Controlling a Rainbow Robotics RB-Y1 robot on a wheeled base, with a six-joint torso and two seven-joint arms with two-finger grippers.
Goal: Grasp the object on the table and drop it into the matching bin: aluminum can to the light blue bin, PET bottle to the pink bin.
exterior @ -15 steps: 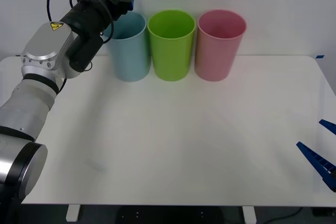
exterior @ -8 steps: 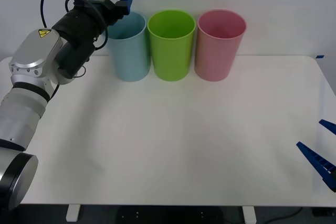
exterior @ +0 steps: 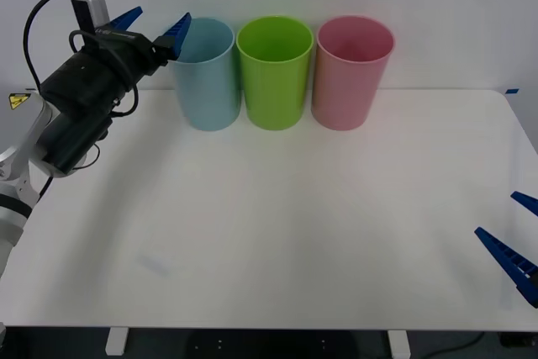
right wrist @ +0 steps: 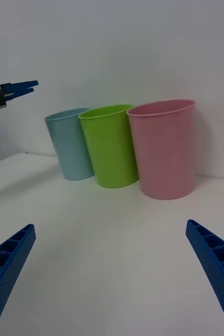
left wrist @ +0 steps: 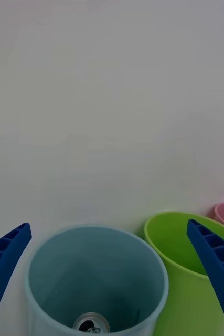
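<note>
The aluminum can [left wrist: 91,322] lies at the bottom of the light blue bin [exterior: 206,73] [left wrist: 96,273]; its silver top faces up in the left wrist view. My left gripper [exterior: 153,23] [left wrist: 109,226] hangs open and empty, raised just left of that bin's rim. It also appears far off in the right wrist view as the left gripper [right wrist: 12,89]. The pink bin [exterior: 353,73] [right wrist: 164,152] stands at the right end of the row. My right gripper [exterior: 514,237] [right wrist: 110,226] waits open near the right edge of the table [exterior: 277,233].
A lime green bin [exterior: 273,73] [right wrist: 112,147] stands between the light blue and pink ones, the three nearly touching along the table's far edge. A white wall rises right behind them. The left arm's black wrist and cable [exterior: 80,98] hang over the far left corner.
The left arm has drawn back to the left and its gripper has moved away from above the light blue bin, staying open. The right arm has not moved.
</note>
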